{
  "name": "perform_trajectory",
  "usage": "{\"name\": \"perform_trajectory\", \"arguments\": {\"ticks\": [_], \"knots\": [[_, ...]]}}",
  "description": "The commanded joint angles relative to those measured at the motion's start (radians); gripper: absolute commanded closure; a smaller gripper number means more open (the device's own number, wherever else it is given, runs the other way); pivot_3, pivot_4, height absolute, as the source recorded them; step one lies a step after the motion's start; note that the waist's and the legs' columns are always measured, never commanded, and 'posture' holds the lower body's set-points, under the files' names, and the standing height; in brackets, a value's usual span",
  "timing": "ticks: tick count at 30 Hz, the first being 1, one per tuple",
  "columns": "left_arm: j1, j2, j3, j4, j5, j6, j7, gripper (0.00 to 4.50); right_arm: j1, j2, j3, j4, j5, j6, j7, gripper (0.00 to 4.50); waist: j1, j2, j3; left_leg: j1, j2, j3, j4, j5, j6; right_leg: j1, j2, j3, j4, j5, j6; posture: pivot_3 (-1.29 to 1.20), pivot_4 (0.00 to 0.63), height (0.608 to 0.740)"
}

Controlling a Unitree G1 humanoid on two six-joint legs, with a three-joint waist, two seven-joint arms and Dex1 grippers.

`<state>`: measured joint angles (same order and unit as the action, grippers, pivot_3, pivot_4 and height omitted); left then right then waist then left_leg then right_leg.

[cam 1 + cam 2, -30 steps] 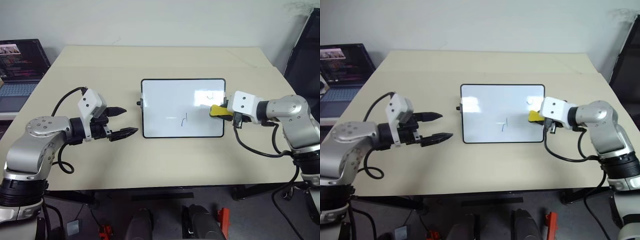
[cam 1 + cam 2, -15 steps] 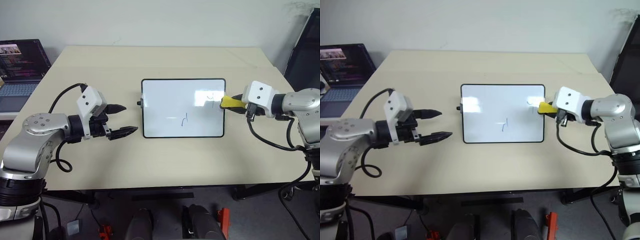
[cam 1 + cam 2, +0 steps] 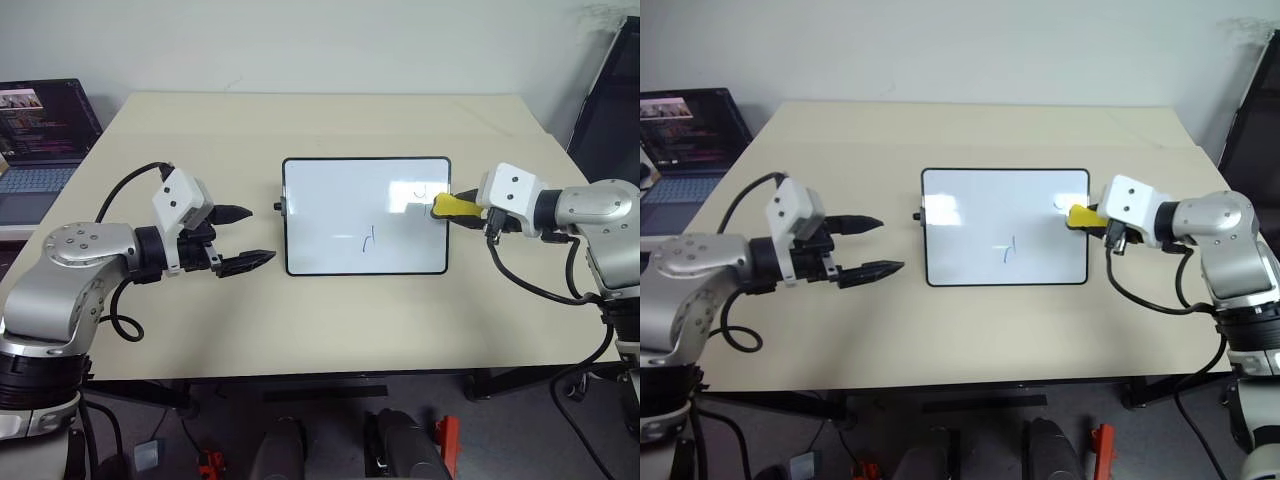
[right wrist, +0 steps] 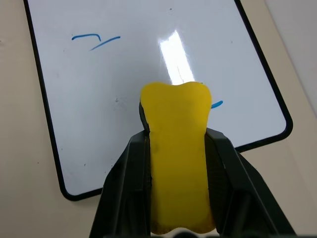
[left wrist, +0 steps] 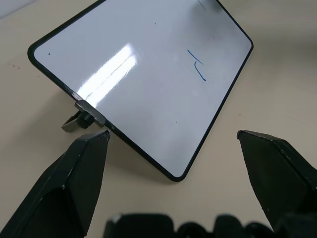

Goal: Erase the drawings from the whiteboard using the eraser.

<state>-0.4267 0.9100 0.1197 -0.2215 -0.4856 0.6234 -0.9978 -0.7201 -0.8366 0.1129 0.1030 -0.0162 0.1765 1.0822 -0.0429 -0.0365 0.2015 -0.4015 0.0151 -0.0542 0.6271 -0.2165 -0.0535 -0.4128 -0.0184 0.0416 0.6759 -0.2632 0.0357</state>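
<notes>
The whiteboard [image 3: 340, 215] lies flat at the middle of the table. Two of the drawings show on it: a blue hook [image 3: 368, 238] low in the middle and a small blue stroke [image 3: 424, 190] near the far right corner. My right gripper [image 3: 462, 207] is shut on the yellow eraser [image 3: 450, 205], whose tip hangs over the board's right edge beside that stroke; whether it touches the board I cannot tell. From the right wrist, the eraser [image 4: 177, 148] sits between the fingers [image 4: 130, 183]. To the left of the board, my left gripper [image 3: 245, 238] stands open with nothing in it.
A laptop [image 3: 40, 130] with a lit screen sits off the table's left side. Bare beige table [image 3: 330, 320] surrounds the board. A dark object [image 3: 610, 100] stands past the table's right edge. A small black knob [image 5: 81, 119] sticks out from the board's left side.
My right gripper, with the eraser in it, has shifted from the board's lower right area up toward its right edge. The left arm has kept still.
</notes>
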Motion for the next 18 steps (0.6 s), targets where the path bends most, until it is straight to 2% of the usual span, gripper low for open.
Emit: {"name": "perform_trajectory", "arguments": {"ticks": [1,7,11,18], "knots": [[-0.018,0.011,0.013,-0.017,0.000,-0.019,-0.007,0.00,-0.018,-0.004,-0.016,-0.035,0.016,-0.008,0.002,3.40,0.000,0.000,0.000,0.000,0.000,0.000,0.000,0.000,0.000,0.000,0.000,0.000,0.000,0.000,0.000,0.00,0.150,0.740],[-0.013,0.011,0.015,-0.020,0.001,-0.017,-0.003,0.00,-0.017,0.032,-0.006,-0.060,0.027,0.009,-0.007,3.40,0.000,0.000,0.000,0.000,0.000,0.000,0.001,0.000,0.000,0.000,0.000,0.000,0.001,0.000,0.000,0.00,0.150,0.740],[0.002,0.005,0.015,-0.026,0.000,-0.014,0.003,0.00,-0.029,0.114,0.022,-0.105,0.034,0.043,-0.031,3.40,-0.007,0.000,0.000,0.001,0.000,0.000,0.001,0.000,0.000,0.000,0.000,0.000,0.003,0.000,0.000,0.00,0.150,0.740],[0.001,-0.004,-0.025,0.008,0.031,-0.034,-0.001,0.00,-0.073,0.305,0.122,-0.102,-0.037,0.085,-0.156,3.40,-0.010,0.000,0.000,0.001,0.000,-0.001,0.001,0.000,0.000,0.000,0.000,0.000,0.004,0.001,-0.002,0.00,0.150,0.740]]}}
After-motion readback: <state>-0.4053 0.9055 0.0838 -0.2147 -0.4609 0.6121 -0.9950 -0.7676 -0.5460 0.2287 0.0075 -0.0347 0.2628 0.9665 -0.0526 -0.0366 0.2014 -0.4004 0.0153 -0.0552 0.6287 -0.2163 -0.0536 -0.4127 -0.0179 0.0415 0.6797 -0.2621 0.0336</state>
